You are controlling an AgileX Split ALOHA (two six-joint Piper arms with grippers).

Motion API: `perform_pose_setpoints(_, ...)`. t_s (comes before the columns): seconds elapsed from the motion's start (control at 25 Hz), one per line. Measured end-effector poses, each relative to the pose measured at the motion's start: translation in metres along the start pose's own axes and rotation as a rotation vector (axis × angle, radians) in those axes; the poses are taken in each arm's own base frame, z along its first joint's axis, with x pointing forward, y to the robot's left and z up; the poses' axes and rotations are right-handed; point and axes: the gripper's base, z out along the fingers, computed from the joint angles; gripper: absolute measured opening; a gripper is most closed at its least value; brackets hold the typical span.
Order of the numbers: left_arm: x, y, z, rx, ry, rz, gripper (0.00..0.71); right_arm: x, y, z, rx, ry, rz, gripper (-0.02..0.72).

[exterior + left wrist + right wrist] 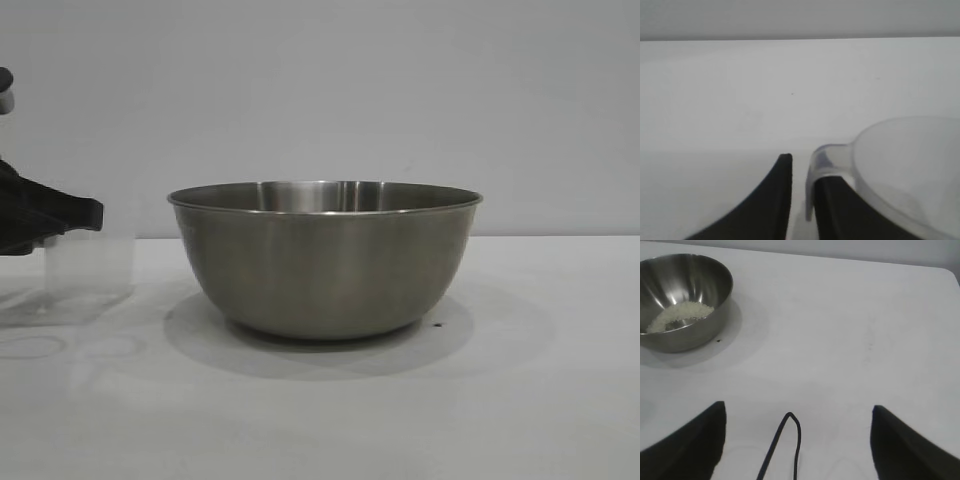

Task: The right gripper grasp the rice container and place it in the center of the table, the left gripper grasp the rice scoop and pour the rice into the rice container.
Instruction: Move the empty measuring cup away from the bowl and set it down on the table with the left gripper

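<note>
Scoop (905, 170), clear thin plastic, light and likely slippery, stands on table (400, 420) left of steel rice container (325, 260) holding rice (682, 315); left gripper (802, 200) straddles its handle, the sensible hold; right gripper (797, 440) spread, clear.

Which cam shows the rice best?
Right wrist view: it looks down into the rice container, where the rice lies heaped on the bottom. The exterior view is level, so the wall hides it. The left wrist view shows only the rice scoop, no rice.
</note>
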Motion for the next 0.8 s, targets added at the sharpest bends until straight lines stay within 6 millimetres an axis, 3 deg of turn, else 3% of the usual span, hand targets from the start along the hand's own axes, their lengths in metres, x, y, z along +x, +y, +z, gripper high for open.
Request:
perform_pose_setpoints(0.08, 0.000, 0.000, 0.000, 0.000, 0.002, 0.001, 0.267, 0.000, 0.000, 0.000, 0.000, 0.000, 0.000, 0.543)
perform_pose_setpoints(0.2, 0.006, 0.003, -0.006, -0.002, 0.028, 0.009, 0.250, 0.000, 0.000, 0.000, 0.000, 0.000, 0.000, 0.543)
perform_pose_setpoints(0.24, 0.008, 0.004, -0.008, -0.001, 0.037, 0.013, 0.290, 0.000, 0.000, 0.000, 0.000, 0.000, 0.000, 0.543)
perform_pose_setpoints(0.6, 0.027, 0.004, -0.032, 0.102, 0.135, 0.091, 0.276, 0.000, 0.000, 0.000, 0.000, -0.002, 0.000, 0.543)
perform_pose_setpoints(0.8, 0.014, 0.004, -0.050, 0.158, 0.109, 0.105, 0.276, 0.000, 0.000, 0.000, 0.000, -0.002, 0.000, 0.543)
